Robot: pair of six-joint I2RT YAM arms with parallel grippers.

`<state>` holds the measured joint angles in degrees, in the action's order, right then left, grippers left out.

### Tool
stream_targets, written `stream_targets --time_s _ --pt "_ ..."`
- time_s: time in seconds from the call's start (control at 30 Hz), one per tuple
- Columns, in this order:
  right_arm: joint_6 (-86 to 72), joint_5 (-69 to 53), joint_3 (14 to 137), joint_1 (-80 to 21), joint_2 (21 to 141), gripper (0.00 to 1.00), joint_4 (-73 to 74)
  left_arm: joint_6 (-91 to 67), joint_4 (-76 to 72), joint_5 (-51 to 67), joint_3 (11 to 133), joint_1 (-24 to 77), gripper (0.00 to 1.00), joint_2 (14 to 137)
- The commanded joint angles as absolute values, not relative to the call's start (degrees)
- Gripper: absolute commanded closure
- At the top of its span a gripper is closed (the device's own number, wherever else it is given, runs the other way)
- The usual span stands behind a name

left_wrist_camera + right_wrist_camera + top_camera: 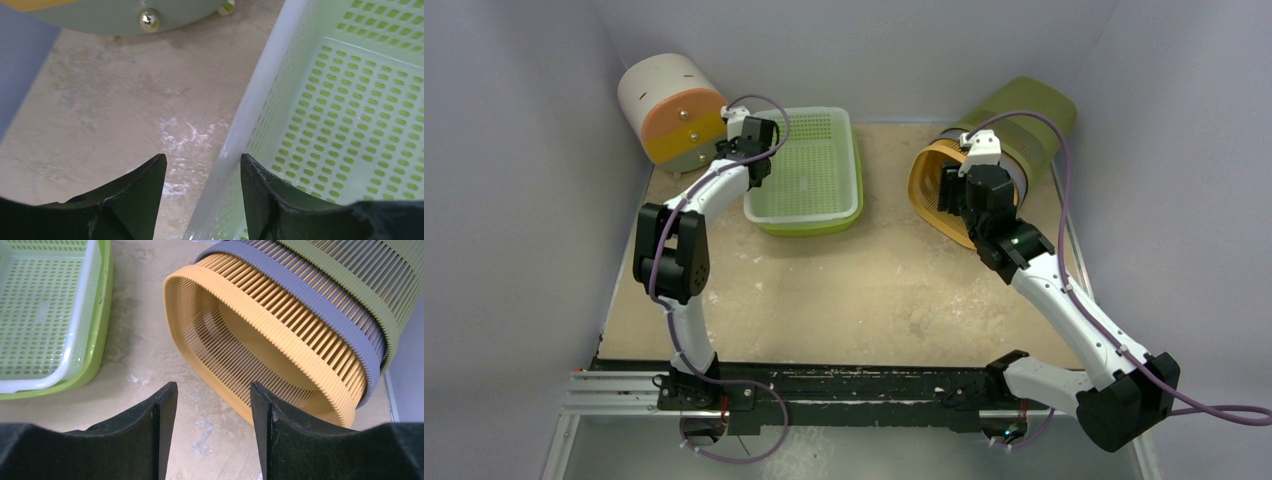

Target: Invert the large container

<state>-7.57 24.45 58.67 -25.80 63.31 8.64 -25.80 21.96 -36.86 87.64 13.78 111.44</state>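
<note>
A white perforated tray (pixel 809 165) sits nested in a green tray (pixel 809 224) at the back middle of the table. My left gripper (pixel 761 166) is open, and its jaws straddle the white tray's left rim (pixel 260 85), one finger outside and one inside (pixel 202 157). A stack of slatted baskets lies on its side at the back right: orange (pixel 927 180) in front, olive (pixel 1024 115) behind. My right gripper (pixel 954 192) is open and empty just in front of the orange basket's mouth (pixel 300 315); in the right wrist view the gripper (pixel 212 385) has bare table between its jaws.
A white, orange and yellow cylinder (pixel 669 105) lies on its side at the back left, close to my left wrist; its base shows in the left wrist view (pixel 125 15). Grey walls enclose the table on three sides. A grey basket (pixel 300 280) sits between the orange and olive ones.
</note>
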Motion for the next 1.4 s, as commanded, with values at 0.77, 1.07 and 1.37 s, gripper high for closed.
stream_targets --time_s 0.77,1.07,1.37 --pt "-11.5 26.2 58.5 -25.6 67.9 0.32 6.0 -26.6 12.6 -14.1 76.2 29.5 0.27 88.1" --pt "-13.6 29.3 59.6 -25.4 67.6 0.21 7.5 -28.0 9.1 -20.7 78.6 36.4 0.23 98.2" --pt "-12.6 29.2 59.0 -25.1 67.4 0.2 7.4 -31.6 5.3 -24.0 80.9 38.1 0.22 106.5"
